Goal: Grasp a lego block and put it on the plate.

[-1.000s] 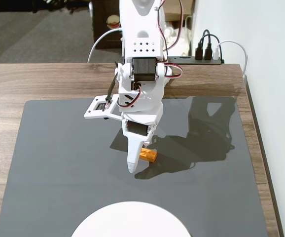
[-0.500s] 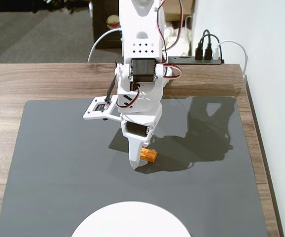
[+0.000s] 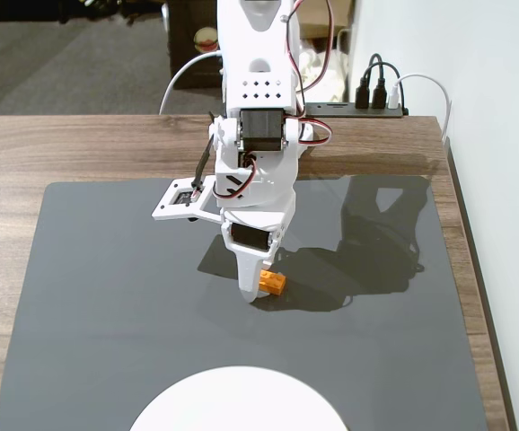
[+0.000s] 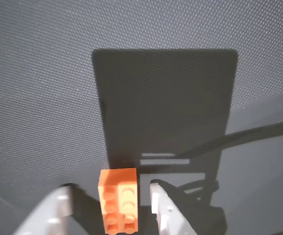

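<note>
The orange lego block [image 3: 273,283] lies studs up on the dark grey mat, near its middle. In the wrist view the lego block [image 4: 118,200] sits between the two white fingers with a gap on each side, the right one narrower. My gripper [image 3: 256,292] is down at the mat around the block; in the wrist view the gripper [image 4: 108,203] is open. The white plate [image 3: 239,400] shows only its far rim at the bottom edge of the fixed view, well in front of the block. The block's left part is hidden behind a finger in the fixed view.
A dark grey mat [image 3: 107,296] covers most of the wooden table [image 3: 62,148]. A black power strip with plugs and cables [image 3: 372,99] sits at the table's far right edge. The table's right edge runs along a white wall.
The gripper has sunk lower toward the mat and closer around the block. The block has not moved.
</note>
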Action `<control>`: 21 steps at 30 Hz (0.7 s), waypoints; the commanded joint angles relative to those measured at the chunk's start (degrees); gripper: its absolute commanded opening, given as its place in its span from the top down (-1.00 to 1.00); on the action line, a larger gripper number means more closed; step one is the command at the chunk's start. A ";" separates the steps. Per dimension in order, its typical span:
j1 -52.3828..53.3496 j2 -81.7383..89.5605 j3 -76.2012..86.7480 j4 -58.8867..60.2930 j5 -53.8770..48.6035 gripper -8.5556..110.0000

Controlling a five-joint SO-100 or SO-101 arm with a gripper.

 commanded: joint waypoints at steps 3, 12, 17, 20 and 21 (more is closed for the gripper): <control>-0.26 0.18 0.00 -0.62 -0.09 0.63; -0.35 0.35 0.00 -1.14 -1.49 0.71; -0.35 0.35 0.09 -1.49 -2.55 0.75; -0.35 0.35 0.09 -1.49 -3.43 0.76; -0.35 0.35 0.09 -1.49 -4.13 0.76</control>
